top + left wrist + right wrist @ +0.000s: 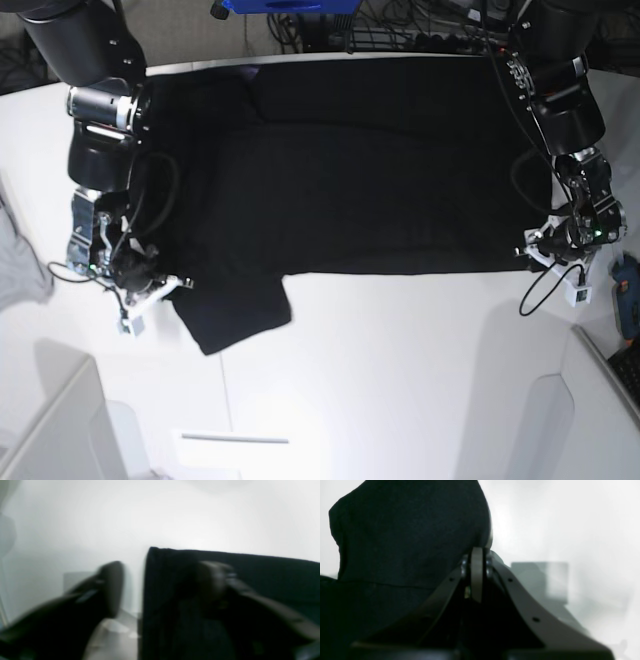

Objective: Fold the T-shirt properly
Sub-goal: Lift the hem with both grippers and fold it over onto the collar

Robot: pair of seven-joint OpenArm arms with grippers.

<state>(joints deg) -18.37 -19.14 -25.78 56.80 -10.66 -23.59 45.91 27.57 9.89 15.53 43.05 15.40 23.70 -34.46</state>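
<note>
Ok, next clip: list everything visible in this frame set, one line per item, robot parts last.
T-shirt: one, black, spread across the far half of the table, one sleeve hanging toward the near edge on the base view's left.
Table: one, white, filling most of the base view.
Light grey cloth: one, grey, at the base view's left edge, partly cut off.
Cables: several, dark, on the floor beyond the table.
Blue object: one, blue, top edge, too cropped to identify.
Teal tool: one, teal, base view's right edge.
Right gripper: one, black, shut on the T-shirt's sleeve edge.
Left gripper: one, black, at the T-shirt's opposite edge, jaws apart around the cloth.
</note>
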